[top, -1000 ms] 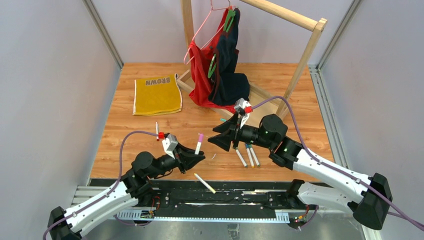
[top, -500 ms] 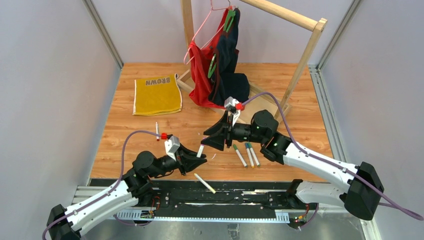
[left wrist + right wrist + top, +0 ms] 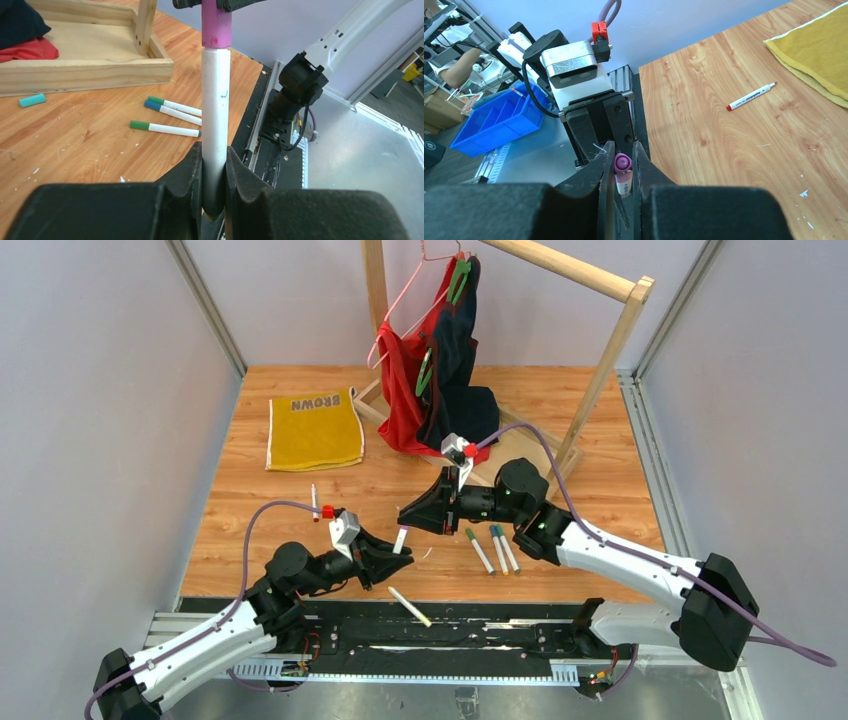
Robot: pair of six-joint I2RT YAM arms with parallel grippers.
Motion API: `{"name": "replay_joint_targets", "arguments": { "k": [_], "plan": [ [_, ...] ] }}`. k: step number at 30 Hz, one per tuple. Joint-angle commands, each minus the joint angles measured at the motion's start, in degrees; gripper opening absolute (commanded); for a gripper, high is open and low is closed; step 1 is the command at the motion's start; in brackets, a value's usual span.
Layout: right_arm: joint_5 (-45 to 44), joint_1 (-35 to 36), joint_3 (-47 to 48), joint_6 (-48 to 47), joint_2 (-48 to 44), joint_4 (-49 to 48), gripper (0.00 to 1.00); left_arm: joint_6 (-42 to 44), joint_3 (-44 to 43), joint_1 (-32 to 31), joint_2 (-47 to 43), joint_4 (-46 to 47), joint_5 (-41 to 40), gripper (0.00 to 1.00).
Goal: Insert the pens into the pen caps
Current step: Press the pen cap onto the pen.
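— The left gripper [image 3: 215, 162]: what has it got?

— It is clenched on a white pen [image 3: 216, 100], low on the barrel. The pen stands straight up out of its jaws.

— And the right gripper [image 3: 623, 157]?

— Right over the left one, tip to tip. Its fingers are pinched on either side of the purple cap [image 3: 216, 25] on the pen's top end (the cap's rim meets the white barrel; how far on it sits I cannot tell).

— Any other pens about?

— Three capped pens [image 3: 167, 129] lie side by side on the table past the left gripper's tips, close under the right arm. A teal cap [image 3: 32, 100] lies farther out, just beside the wooden frame [image 3: 85, 75].

— Anything ahead of the right gripper?

— A red-tipped pen [image 3: 751, 96] lies alone on the boards, well ahead of its fingers, near the edge of a yellow cloth [image 3: 819, 45]. One more pen [image 3: 410, 606] lies just to the near side of the left gripper.
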State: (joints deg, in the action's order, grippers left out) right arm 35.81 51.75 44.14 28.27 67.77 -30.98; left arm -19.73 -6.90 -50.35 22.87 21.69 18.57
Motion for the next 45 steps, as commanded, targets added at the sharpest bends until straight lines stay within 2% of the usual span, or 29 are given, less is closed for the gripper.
{"name": "replay_joint_targets", "arguments": {
  "k": [1, 15, 31, 39, 45],
  "plan": [
    [0.93, 1.05, -0.55, -0.01, 1.59, -1.79, 0.01, -1.07, -0.66, -0.28, -0.24, 3.42, -0.73, 0.00],
    [-1.90, 3.79, -5.42, 0.97, 2.15, -1.27, 0.01, -5.76, -3.21, -0.19, -0.25, 3.89, -3.79, 0.00],
    [7.21, 5.28, -9.35, 6.97, 6.56, -3.79, 0.01, -7.41, -4.71, 0.22, -2.32, 5.15, -2.02, 0.00],
    [8.56, 6.64, -11.84, 7.30, 7.36, -1.61, 0.01, -7.55, -7.96, 3.75, -2.32, 4.28, -0.17, 0.00],
    [9.49, 7.29, -12.61, 6.12, 6.85, 2.22, 0.01, -10.32, -7.79, 7.15, -1.60, 7.40, 2.12, 0.00]
  ]
}}
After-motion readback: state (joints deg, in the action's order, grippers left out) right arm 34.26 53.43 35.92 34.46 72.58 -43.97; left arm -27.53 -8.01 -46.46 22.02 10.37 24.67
